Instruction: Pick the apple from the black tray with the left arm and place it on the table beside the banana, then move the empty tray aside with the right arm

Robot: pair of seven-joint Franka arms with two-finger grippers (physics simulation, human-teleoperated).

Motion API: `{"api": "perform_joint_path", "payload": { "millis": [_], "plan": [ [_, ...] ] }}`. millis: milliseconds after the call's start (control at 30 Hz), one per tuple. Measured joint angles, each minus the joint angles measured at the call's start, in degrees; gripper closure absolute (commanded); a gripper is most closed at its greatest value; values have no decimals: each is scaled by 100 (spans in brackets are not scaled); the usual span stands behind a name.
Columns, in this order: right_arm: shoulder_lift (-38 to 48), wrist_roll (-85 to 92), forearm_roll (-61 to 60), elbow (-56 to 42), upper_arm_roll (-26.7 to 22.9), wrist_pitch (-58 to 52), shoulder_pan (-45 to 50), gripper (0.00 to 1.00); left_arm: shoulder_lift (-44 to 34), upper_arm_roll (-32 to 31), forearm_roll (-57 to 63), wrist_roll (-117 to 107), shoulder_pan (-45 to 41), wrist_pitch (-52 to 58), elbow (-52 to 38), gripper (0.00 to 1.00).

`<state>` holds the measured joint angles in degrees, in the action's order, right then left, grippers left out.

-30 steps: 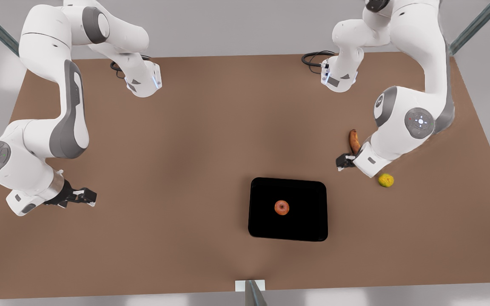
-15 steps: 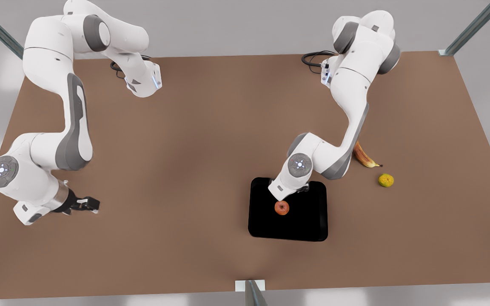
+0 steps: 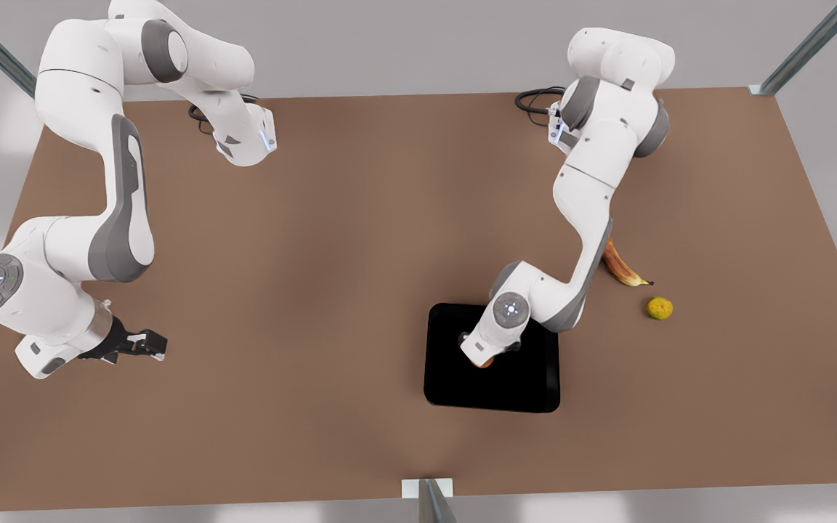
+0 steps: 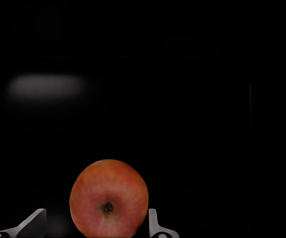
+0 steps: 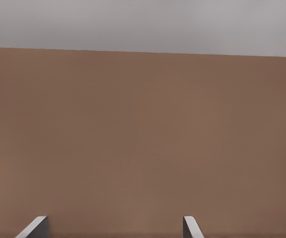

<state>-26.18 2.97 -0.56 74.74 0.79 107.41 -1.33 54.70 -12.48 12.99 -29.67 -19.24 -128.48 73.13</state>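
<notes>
Front view: the left gripper (image 3: 484,354) has dropped from beside the banana (image 3: 620,266) onto the black tray (image 3: 527,385), covering most of the apple (image 3: 486,362). Left wrist view: spread fingers (image 4: 155,227) flank the apple (image 4: 108,198), ungrasped; closing seems next. Right wrist view: the right gripper (image 5: 115,225) waits spread above the table (image 5: 143,139).

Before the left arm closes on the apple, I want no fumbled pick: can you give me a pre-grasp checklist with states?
1. Left end effector open, fingers either side of the apple: ok.
2. Apple on the black tray: ok.
3. Fingers low enough around the apple: cannot tell.
4. Table spot beside the banana free: ok.
5. Right end effector waiting away from the tray, open: ok.
</notes>
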Motion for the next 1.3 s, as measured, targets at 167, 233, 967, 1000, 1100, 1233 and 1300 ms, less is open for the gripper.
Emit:
{"api": "perform_joint_path", "payload": {
  "millis": [167, 233, 967, 1000, 1100, 1233, 1300],
  "plan": [
    [0, 4, 0, 0, -3, -4, -14, 0, 103, 8, 59, 1, -17, -263, -14, 0],
    [0, 6, 0, 0, -1, -5, -16, 0, 125, 10, 68, 0, -18, -337, -18, 0],
    [222, -1759, 253, -560, 1120, -947, 2547, 0, -1091, 16, 76, 2262, 2940, 1212, 1033, 32],
    [121, -2015, 274, -515, 1138, -863, 2695, 0, -1019, 23, 79, 2419, 2955, 1042, 1088, 7],
    [-329, -2916, 312, -389, 1151, -194, 2922, 0, -1072, 48, 70, 2842, 2961, 742, 1094, 0],
    [-696, -4109, 340, -430, 1172, 537, 3002, 0, -1878, -498, 4, 3057, 2885, 1349, 265, 0],
    [-874, -4618, 443, -383, 1189, 859, 3058, 0, -3002, -784, -167, 3017, 2993, 1880, 694, 0]
  ]
}}
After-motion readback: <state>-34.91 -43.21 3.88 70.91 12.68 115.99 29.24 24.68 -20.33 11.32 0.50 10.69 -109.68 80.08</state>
